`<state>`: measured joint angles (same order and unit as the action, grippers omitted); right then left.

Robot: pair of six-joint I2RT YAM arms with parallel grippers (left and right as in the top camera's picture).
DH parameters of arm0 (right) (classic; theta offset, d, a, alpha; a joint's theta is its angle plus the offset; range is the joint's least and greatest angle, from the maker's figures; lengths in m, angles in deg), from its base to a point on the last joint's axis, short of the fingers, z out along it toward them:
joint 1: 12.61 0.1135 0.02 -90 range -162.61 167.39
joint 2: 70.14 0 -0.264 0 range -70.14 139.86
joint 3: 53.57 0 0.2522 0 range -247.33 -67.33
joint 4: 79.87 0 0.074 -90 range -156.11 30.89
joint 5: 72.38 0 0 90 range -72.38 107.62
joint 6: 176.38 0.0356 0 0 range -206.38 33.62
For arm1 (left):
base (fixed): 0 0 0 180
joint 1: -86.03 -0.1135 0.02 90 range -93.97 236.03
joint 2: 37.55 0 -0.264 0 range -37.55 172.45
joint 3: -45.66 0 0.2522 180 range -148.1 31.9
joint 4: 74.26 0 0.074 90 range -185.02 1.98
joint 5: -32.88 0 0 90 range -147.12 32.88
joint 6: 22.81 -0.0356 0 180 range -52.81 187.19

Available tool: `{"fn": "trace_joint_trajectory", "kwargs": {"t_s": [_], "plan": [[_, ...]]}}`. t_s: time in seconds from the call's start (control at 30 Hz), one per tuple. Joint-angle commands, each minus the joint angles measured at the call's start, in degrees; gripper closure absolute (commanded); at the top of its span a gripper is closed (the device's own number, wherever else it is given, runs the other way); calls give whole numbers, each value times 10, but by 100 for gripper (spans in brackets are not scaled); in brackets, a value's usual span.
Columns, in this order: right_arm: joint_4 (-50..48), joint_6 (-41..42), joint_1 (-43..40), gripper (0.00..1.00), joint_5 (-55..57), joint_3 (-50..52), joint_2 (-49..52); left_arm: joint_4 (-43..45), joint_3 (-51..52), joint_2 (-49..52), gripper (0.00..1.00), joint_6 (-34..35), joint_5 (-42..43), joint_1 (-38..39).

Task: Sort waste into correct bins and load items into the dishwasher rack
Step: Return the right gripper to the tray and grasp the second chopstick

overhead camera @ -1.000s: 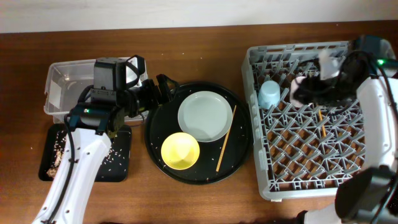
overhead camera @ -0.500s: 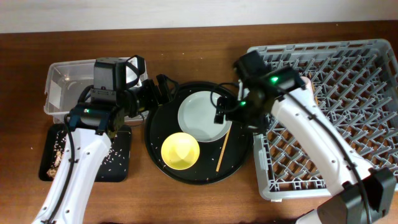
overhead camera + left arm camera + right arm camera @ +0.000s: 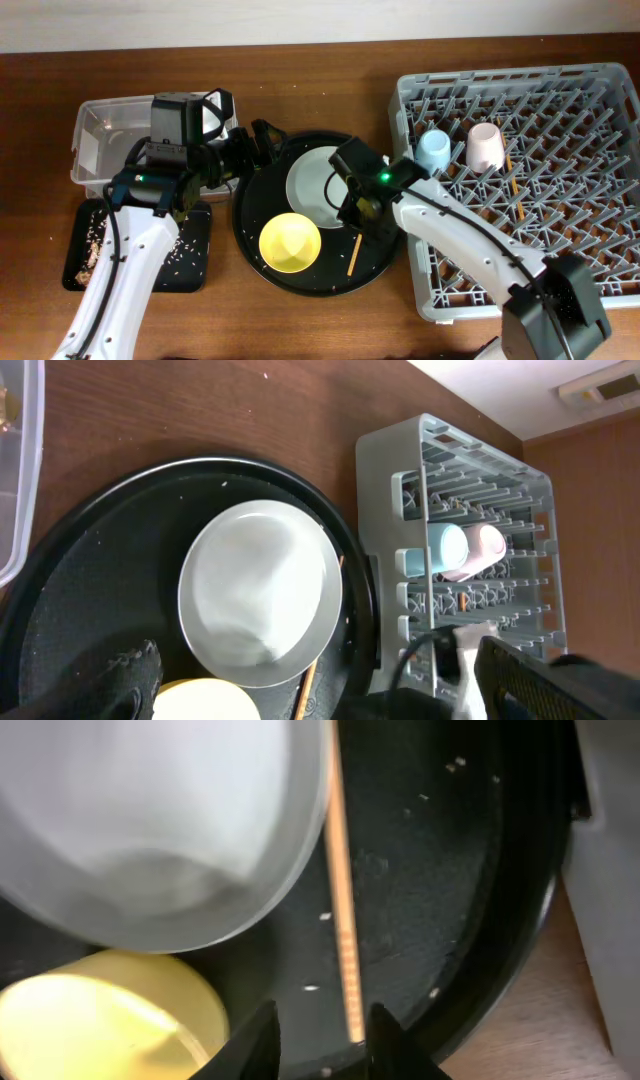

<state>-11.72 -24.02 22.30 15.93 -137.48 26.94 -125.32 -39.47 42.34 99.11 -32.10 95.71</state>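
**Fingers descend over the tray's chopstick, pinch not yet made**

Right fingers [image 3: 262, 1032] come down narrowly apart above the thin wooden chopstick [image 3: 340, 890]. Its lower end lies below them, and a gap shows on one side, so nothing is clamped yet. The stick lies on the large round black tray [image 3: 250, 225], just beside the pale round plate [image 3: 322, 185] and near the small yellow bowl [image 3: 290, 243].

Loading is the step in hand. A light-blue cup [image 3: 433, 152], a pink cup [image 3: 485, 146] and a second chopstick [image 3: 516, 200] already sit in the square grey plastic rack [image 3: 405, 110].

The next move, I judge, is to close squarely on the stick and lift it without nudging the plate.

Left fingers [image 3: 135, 672] hang wide apart and empty over the tray's rim. Everything sits on a brown wooden bench [image 3: 300, 330], with a pale wall [image 3: 300, 20] behind.
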Motion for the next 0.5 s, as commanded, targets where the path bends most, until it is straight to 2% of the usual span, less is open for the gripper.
{"fn": "trace_joint_trajectory", "kwargs": {"t_s": [0.0, 0.17, 0.47], "plan": [[-30, -8, 4, 77, 16, 39, 1, 1, 0, -2, 1, -8, 0, -1], [-88, -19, 4, 79, 16, 77, 1, 1, 0, -2, 1, -8, 0, -1], [-94, -56, 5, 79, 43, 79, 19, 1, 0, -2, 1, -8, 0, -1]]}}
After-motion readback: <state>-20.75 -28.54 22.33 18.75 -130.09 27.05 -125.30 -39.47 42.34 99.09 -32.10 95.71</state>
